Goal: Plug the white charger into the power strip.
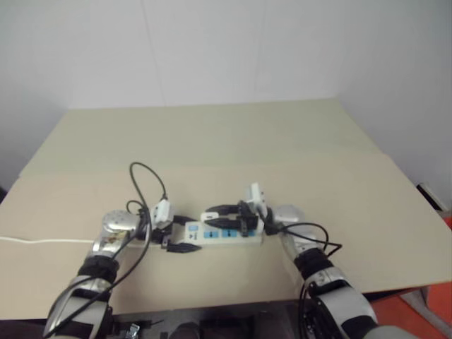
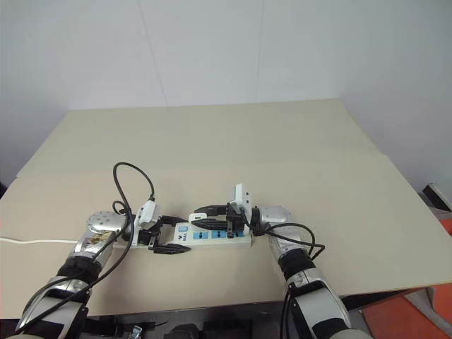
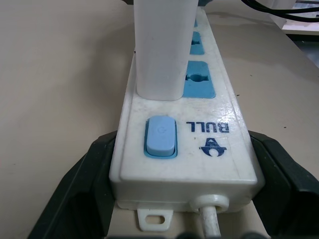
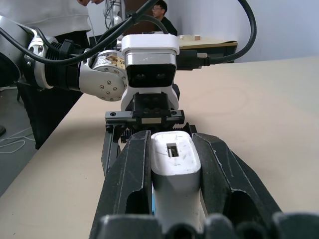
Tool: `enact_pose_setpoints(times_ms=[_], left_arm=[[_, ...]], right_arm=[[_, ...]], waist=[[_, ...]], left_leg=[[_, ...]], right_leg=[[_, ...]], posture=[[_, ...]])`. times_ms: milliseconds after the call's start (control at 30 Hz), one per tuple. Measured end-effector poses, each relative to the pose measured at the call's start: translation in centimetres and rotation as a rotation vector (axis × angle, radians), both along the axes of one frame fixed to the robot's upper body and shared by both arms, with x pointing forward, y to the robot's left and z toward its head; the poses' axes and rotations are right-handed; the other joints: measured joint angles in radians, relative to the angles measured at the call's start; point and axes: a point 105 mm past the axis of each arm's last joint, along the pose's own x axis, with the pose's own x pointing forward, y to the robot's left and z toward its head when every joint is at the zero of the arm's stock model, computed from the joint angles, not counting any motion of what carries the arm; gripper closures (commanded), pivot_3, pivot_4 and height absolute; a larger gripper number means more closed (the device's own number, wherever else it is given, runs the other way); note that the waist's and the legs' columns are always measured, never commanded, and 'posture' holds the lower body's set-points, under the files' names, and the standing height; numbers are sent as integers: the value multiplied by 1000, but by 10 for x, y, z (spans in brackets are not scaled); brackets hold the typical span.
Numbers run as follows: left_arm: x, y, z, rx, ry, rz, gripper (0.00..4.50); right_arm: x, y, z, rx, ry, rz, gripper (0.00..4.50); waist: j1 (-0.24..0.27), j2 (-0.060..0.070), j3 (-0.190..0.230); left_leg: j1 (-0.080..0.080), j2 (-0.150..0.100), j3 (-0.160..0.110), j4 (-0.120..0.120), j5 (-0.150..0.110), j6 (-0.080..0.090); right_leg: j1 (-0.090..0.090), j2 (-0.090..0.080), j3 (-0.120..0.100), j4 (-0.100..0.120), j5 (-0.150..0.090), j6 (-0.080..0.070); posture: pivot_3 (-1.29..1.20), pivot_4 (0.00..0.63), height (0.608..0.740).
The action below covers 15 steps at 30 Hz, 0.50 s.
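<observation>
From the head views, the power strip (image 2: 212,237) lay flat on the beige counter (image 2: 282,155), its white cable (image 1: 35,241) trailing off to the robot's left, and both arms came in low from either side, forearms almost level with the surface. The left tool (image 2: 169,236) was clenched around the switch end of the strip, one black finger on each long side; the right tool (image 2: 212,215) reached across from the right, pointing leftward over the sockets. The charger itself was just a small white block between the right tool's fingers from up there. The left wrist view made it plain: the white charger (image 3: 164,50) stood upright on the strip's top face, right beside the first blue socket (image 3: 199,84) past the blue switch (image 3: 160,135), and the blue word "BULL" with a small logo read upside down next to that switch. Black fingers (image 3: 79,194) pressed both sides of the strip's end. The right wrist view gave the other half: the right tool's two fingers (image 4: 127,184) were grasping the white charger between them, a small rectangular port showing on its face, with the left tool's white camera housing (image 4: 149,67) facing back just beyond, and a seated person (image 4: 160,12) far behind.
</observation>
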Motion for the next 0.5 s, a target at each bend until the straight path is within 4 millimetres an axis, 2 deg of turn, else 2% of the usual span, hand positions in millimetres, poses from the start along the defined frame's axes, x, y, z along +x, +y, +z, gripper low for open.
enact_pose_setpoints(times_ms=[100, 167, 233, 433, 500], left_arm=[[0, 0, 0, 0, -1, 1, 1187], [0, 0, 0, 0, -1, 1, 1187], [0, -2, 0, -3, -5, -3, 1187], [-2, -3, -1, -6, -9, 4, 1187], [-2, -3, -1, -7, -14, 4, 1187]], right_arm=[[0, 0, 0, -2, -2, -2, 3284], [0, -1, 0, -8, -7, -2, 2678], [-1, -6, -9, -75, -5, -7, 2165], [-1, -8, -9, -84, -17, -9, 26], [-2, -9, -8, -86, -23, -8, 26]], waist=[[0, 0, 0], [0, 0, 0], [1, 0, 0], [3, 0, 0], [4, 0, 0]], left_leg=[[0, 0, 0, 0, 0, 0], [0, 0, 0, 0, 0, 0], [-1, 0, 0, 0, 0, 0], [-1, 0, -1, 0, 0, 0], [-1, 0, -1, 0, 0, 0]], right_leg=[[0, 0, 0, 0, 0, 0], [0, 0, 0, 0, 0, 0], [0, 0, 0, 0, 0, 0], [0, 0, 0, -1, 0, 0], [0, 0, 0, -1, 0, 0]], posture=[[0, 150, 740], [0, 150, 740], [0, 150, 740], [0, 150, 740], [0, 150, 740]])
